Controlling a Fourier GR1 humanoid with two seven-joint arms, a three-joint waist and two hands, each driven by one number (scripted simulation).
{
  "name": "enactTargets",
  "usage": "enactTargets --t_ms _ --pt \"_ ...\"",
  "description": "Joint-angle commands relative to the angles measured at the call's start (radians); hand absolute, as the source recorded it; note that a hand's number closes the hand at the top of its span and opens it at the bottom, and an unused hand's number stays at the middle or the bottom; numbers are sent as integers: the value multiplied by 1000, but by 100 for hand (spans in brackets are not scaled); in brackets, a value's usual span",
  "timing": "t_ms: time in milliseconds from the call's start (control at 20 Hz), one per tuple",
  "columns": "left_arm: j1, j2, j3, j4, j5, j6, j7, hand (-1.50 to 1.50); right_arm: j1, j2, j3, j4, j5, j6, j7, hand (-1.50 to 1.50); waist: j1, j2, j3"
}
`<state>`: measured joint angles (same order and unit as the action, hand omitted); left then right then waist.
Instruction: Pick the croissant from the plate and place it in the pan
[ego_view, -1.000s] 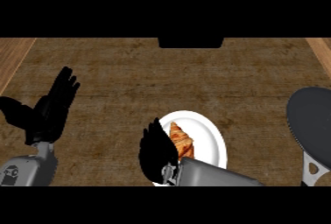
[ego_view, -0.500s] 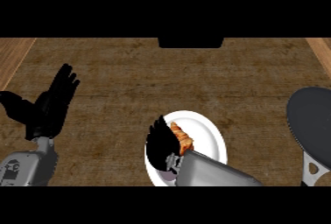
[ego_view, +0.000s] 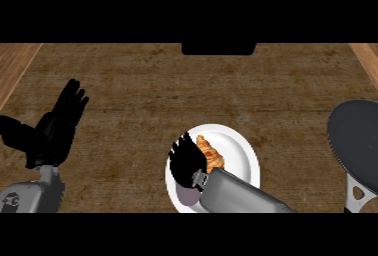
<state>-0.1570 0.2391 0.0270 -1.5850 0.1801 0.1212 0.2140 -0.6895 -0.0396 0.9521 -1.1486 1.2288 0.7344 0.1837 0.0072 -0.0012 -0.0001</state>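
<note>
We see the right hand (ego_view: 184, 162) low in the head view, lying over the left half of a white plate (ego_view: 240, 150). Its black fingers point up the picture and sit against the left flank of the croissant (ego_view: 210, 154). From this angle we cannot tell whether those fingers are curled about the pastry or merely laid beside it. The grey right forearm (ego_view: 236, 195) enters from the lower edge and covers the plate's lower part.

The croissant lies on the plate, a golden-brown crescent running lengthwise up the dish, its near end hidden behind the wrist. Most of the plate's right half shows bare white around it.

We note the dark pan (ego_view: 358, 140) at the right edge of the view, well apart from the plate, its round body cut off by the frame. Its pale handle (ego_view: 357, 192) points toward the lower edge.

The left hand (ego_view: 55, 127) shows at the left side of the view, well apart from the plate. It is released, with straight fingers directed upward and the thumb spread to the left, holding nothing. Its grey forearm (ego_view: 33, 192) rises from the lower left corner.

All of this rests on a brown wood-grain counter (ego_view: 148, 85). A dark rectangular object (ego_view: 218, 48) sits at its far edge, top centre.
</note>
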Motion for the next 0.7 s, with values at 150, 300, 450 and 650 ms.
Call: enactTargets --t_ms 150,300,450,650 --pt "-24 -23 -14 -47 -37 27 61 0 34 28 8 61 62 -55 -116 150 -3 1 0" --pt "-59 4 29 15 -22 3 57 0 -37 38 -16 154 69 -139 -187 150 3 3 0" --pt "30 -27 8 3 -33 -12 -26 0 12 39 -2 204 83 -211 -199 150 5 4 0" --pt "2 -25 19 16 -32 -16 -10 0 83 20 -6 113 111 -192 -193 150 -7 1 0"
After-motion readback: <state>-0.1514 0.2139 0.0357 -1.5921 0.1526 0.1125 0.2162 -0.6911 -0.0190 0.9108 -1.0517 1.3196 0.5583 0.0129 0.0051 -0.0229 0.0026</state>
